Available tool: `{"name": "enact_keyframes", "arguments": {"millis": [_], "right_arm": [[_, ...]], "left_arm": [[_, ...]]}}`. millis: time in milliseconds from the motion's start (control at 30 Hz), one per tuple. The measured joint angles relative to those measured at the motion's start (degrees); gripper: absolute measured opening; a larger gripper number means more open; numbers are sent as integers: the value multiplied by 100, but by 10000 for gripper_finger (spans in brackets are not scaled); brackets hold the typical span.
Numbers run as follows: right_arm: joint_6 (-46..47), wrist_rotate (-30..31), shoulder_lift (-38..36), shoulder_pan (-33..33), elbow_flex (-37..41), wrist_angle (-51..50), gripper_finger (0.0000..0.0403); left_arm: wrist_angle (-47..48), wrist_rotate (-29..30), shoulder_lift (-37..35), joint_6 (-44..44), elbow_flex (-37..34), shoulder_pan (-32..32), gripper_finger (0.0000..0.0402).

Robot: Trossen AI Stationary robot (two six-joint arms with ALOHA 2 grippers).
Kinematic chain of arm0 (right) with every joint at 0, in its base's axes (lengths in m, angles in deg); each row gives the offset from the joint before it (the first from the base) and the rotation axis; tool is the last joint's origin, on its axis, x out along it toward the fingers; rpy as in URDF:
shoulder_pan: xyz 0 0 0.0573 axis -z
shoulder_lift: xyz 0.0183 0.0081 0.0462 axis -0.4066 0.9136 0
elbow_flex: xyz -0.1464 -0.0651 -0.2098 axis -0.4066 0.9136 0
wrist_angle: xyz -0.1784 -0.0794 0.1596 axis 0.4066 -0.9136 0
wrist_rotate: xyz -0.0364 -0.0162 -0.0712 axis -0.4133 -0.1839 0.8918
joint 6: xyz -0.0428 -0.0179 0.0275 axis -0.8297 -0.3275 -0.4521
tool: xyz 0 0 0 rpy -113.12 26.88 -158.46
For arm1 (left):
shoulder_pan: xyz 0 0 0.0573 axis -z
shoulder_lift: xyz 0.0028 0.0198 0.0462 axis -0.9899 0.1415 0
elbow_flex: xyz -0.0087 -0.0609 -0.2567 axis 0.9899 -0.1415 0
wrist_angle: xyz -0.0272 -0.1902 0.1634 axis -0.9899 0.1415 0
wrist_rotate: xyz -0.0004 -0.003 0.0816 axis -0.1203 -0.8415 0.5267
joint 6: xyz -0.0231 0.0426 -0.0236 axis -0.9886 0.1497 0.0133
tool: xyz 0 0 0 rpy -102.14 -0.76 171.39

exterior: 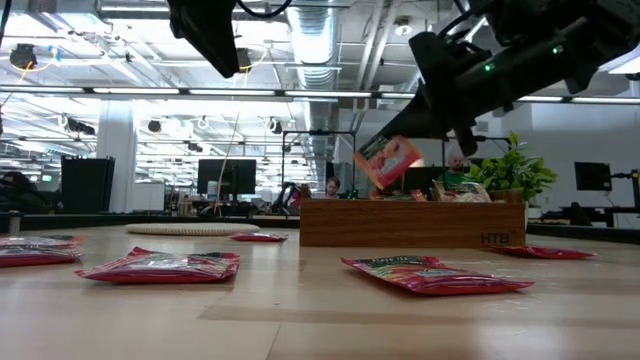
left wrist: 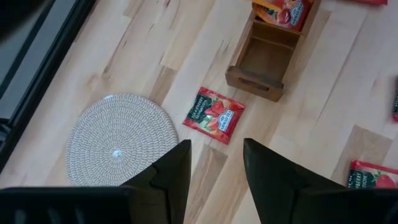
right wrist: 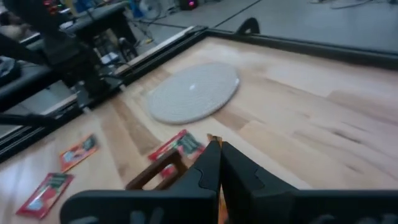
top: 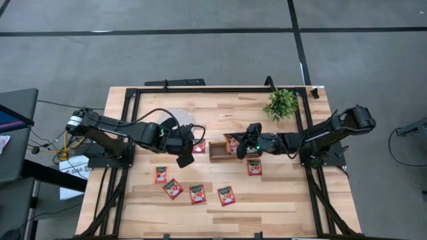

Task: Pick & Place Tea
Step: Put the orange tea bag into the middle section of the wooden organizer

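R gripper [exterior: 400,140] clamped on tea sachet [exterior: 388,160], tilted above wooden tray [exterior: 410,225]; L gripper [left wrist: 214,165] apart.

Past our right gripper's [right wrist: 219,163] two dark fingers, pressed together, we saw a brown wooden tray's rim [right wrist: 155,173] on the pale wooden table [right wrist: 298,124]. A red tea sachet [right wrist: 177,145] lay beside it, near a round white woven disc [right wrist: 193,91]. Two more red sachets [right wrist: 78,151] lay apart.
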State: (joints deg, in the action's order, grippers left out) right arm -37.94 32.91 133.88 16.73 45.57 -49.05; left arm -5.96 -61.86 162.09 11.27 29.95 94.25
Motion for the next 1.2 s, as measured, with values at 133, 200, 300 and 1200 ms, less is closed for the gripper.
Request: {"name": "enact_keyframes", "arguments": {"millis": [133,200,300,1200], "right_arm": [[104,266,73,-99,0,-52,0],[180,369,157,-171,0,-39,0],[202,660,212,-292,-1,-34,0],[1315,1276,566,-556,11,-142,0]], "left_arm": [[-2,2,0,3,0,0,140],[0,4,0,3,0,0,140],[-2,2,2,7,0,0,140],[-8,0,7,24,0,0,140]]}}
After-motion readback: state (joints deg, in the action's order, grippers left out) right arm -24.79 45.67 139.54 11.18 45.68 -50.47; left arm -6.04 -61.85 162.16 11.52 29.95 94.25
